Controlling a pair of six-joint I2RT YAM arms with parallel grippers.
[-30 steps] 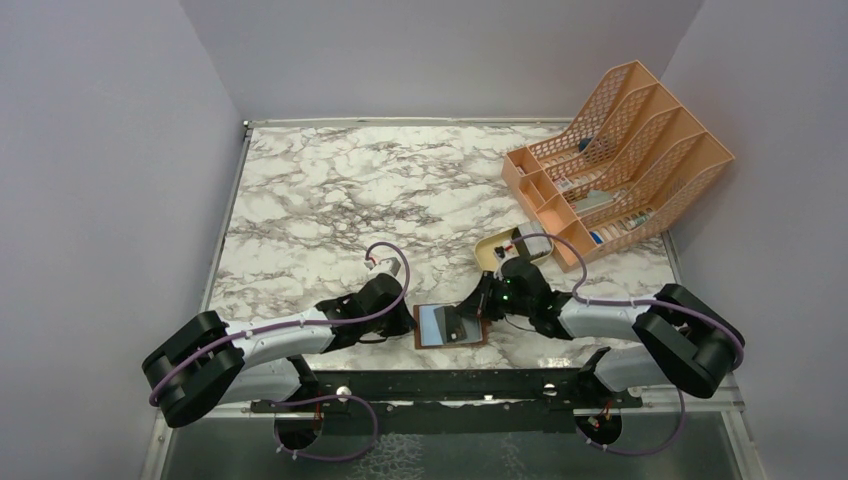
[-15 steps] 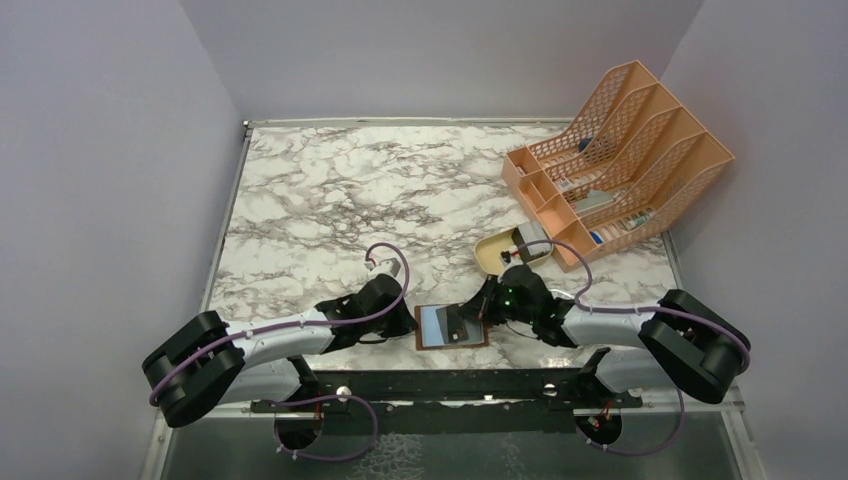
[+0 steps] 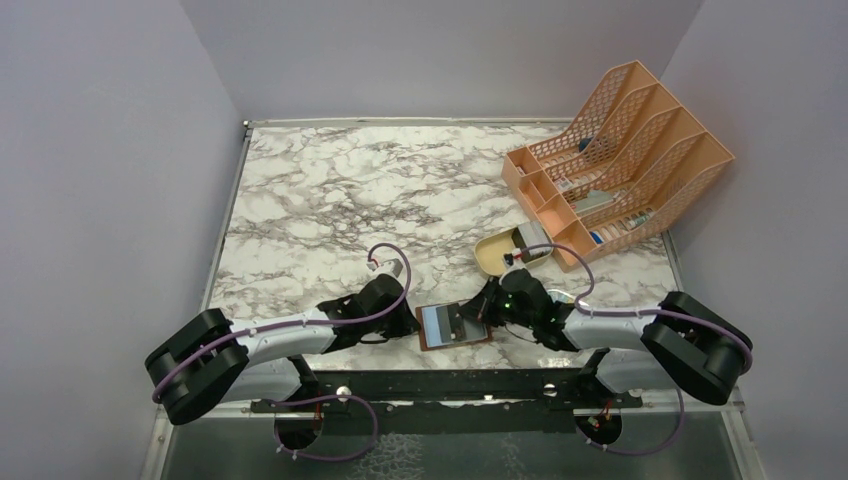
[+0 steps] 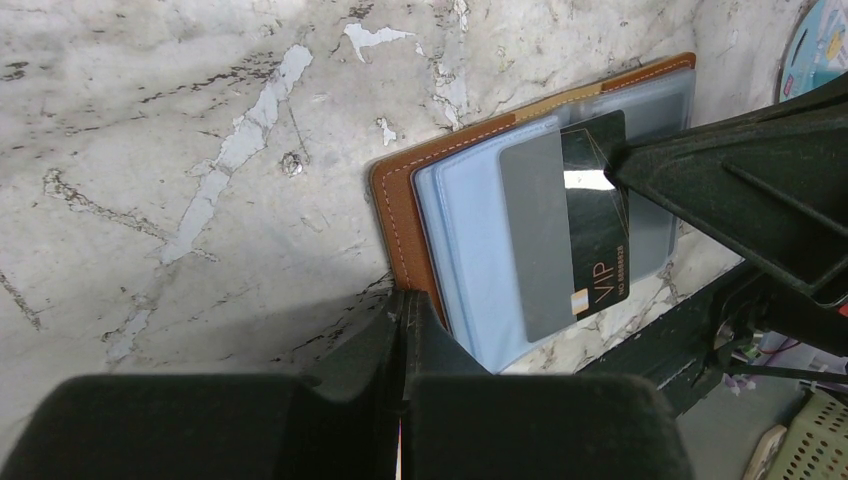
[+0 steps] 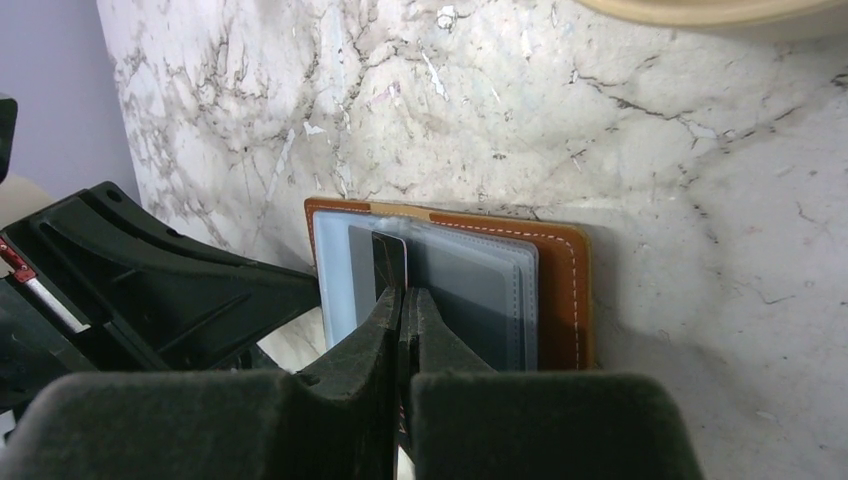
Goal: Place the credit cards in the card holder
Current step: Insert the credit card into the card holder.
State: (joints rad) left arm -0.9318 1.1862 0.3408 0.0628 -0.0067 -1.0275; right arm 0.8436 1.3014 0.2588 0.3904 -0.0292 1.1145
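Note:
The card holder (image 3: pixel 478 338) lies open near the table's front edge, a brown leather cover with greyish clear sleeves. It also shows in the left wrist view (image 4: pixel 400 205) and the right wrist view (image 5: pixel 562 290). My right gripper (image 3: pixel 472 316) is shut on a dark credit card (image 4: pixel 597 240) marked VIP. Its left half sits under a clear sleeve, and in the right wrist view only a narrow strip of the card (image 5: pixel 390 262) shows at my fingertips (image 5: pixel 403 296). My left gripper (image 3: pixel 412 325) is shut, its tips (image 4: pixel 405 305) on the holder's left edge. No other loose card shows.
A tan oval tray (image 3: pixel 497 252) lies just behind the right gripper. A big orange mesh file rack (image 3: pixel 640 150) stands at the back right. A black rail (image 3: pixel 450 385) runs along the table's front edge. A round coloured disc (image 4: pixel 825 40) lies under the right arm.
My right gripper has shifted only slightly with the dark card. The left arm has barely moved.

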